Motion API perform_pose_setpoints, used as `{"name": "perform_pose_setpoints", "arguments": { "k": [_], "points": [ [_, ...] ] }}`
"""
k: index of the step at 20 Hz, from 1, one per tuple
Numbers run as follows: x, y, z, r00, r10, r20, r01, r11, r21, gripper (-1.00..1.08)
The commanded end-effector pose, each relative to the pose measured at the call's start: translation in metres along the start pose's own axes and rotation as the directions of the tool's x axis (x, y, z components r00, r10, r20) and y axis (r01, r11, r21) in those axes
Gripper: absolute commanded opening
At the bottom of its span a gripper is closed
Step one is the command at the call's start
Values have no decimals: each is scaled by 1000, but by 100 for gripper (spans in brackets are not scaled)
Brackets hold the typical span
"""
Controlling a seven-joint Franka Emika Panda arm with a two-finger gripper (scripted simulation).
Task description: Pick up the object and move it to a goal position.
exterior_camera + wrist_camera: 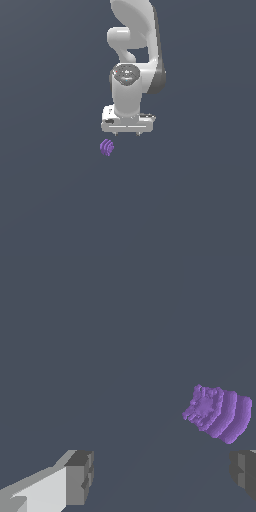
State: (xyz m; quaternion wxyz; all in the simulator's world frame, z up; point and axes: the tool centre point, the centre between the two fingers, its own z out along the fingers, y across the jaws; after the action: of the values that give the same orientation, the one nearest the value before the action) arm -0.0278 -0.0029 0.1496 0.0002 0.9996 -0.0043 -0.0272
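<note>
The small purple ridged object (106,147) lay just off the spread, empty gripper (127,134), toward the exterior view's left, and was judged light and rigid, best pinched across its parallel ridges.

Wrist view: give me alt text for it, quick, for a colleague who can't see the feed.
A small purple ridged lump lies on a plain dark grey surface, off to one side of the open gripper rather than between its fingers. Two grey fingertips frame the view's edge, set wide apart with nothing held.
</note>
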Motion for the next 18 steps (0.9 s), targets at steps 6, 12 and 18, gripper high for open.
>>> {"name": "perform_pose_setpoints", "arguments": {
  "k": [6, 12, 18],
  "points": [
    [-1, -6, -5, 1000, -30, -2, 30, 1000, 1, 100],
    [-3, -11, -9, 999, -53, -3, 53, 999, 1, 100],
    [-2, -7, -7, 999, -40, -5, 40, 999, 2, 100]
  ]
}}
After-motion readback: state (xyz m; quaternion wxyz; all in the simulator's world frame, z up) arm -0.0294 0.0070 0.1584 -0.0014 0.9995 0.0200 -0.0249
